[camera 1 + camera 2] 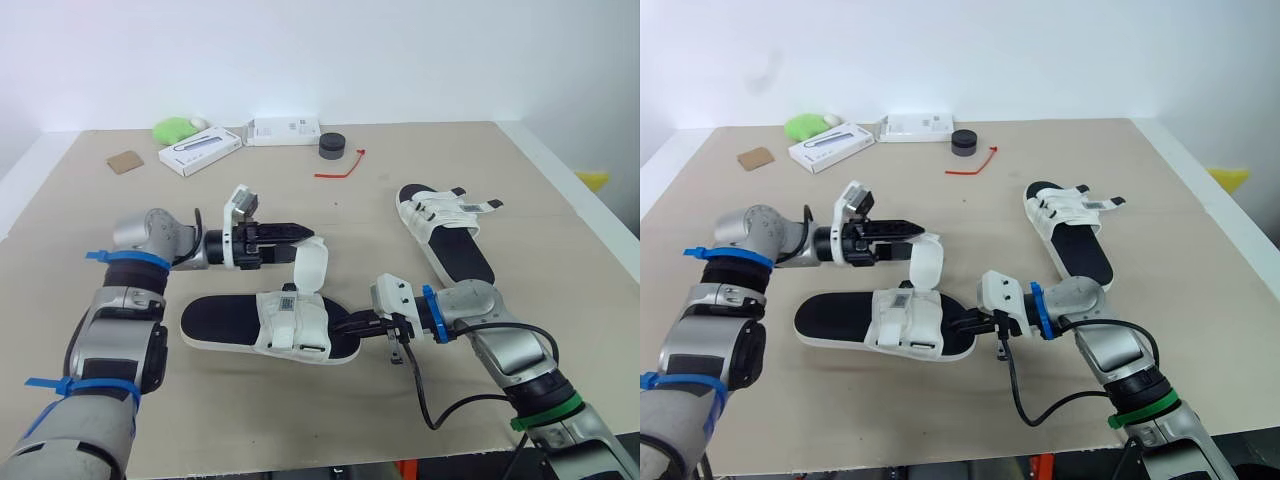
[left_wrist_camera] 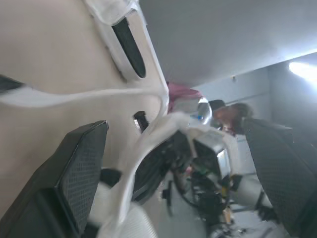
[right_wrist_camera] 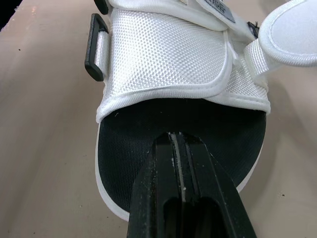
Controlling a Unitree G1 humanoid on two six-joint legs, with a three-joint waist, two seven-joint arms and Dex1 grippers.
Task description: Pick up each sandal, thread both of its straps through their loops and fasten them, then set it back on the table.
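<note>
Beige table [image 1: 430, 150]. Left gripper [image 1: 305, 232] was wide open, the sandal's [image 1: 215, 320] raised strap [image 1: 312, 265] between its fingers. Right gripper [image 1: 350, 322] was closed, tip on the insole.

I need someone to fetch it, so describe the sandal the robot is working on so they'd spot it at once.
On the tan table, look near the front edge, between the left claw and the right claw. The near sandal lies there; unlike the far sandal, one white strap stands upright.
</note>
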